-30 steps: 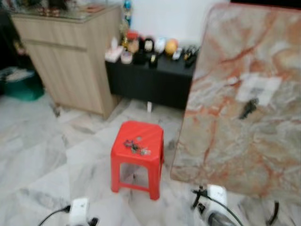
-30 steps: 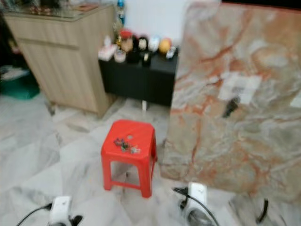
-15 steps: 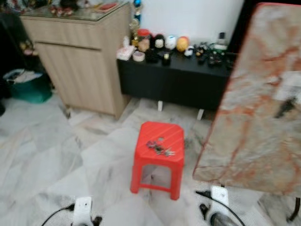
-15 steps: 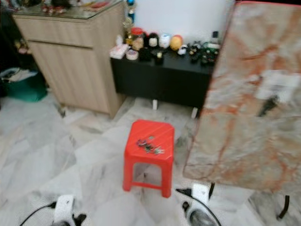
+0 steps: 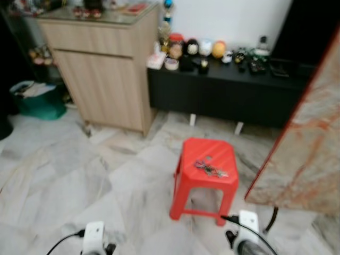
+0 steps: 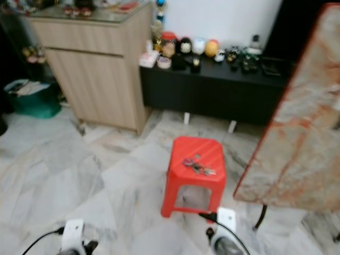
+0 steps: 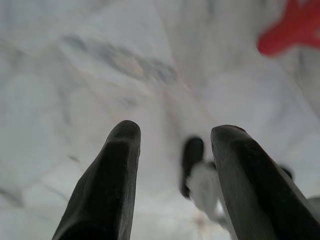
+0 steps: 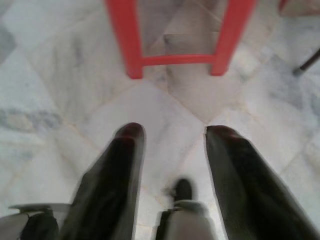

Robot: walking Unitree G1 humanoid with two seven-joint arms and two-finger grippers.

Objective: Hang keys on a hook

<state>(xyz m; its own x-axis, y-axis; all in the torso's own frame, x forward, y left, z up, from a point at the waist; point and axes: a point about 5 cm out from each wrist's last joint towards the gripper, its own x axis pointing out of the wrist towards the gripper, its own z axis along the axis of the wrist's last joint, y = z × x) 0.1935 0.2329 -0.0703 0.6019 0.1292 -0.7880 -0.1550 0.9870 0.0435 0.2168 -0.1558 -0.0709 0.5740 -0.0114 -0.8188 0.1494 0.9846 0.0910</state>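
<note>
A wooden cabinet (image 5: 106,79) stands left, a black bench (image 5: 228,87) beside it. Keys (image 5: 211,169) lie on a red stool (image 5: 204,178). Both grippers, left (image 7: 172,137) and right (image 8: 170,135), hang low, fingers apart, holding nothing.

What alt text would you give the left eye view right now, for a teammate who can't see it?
A bunch of keys lies on a red plastic stool on a pale marble floor, with the robot's arms low at the bottom edge. Behind stand a wooden cabinet and a black low table of small ornaments; a marble-patterned board leans at right.
</note>
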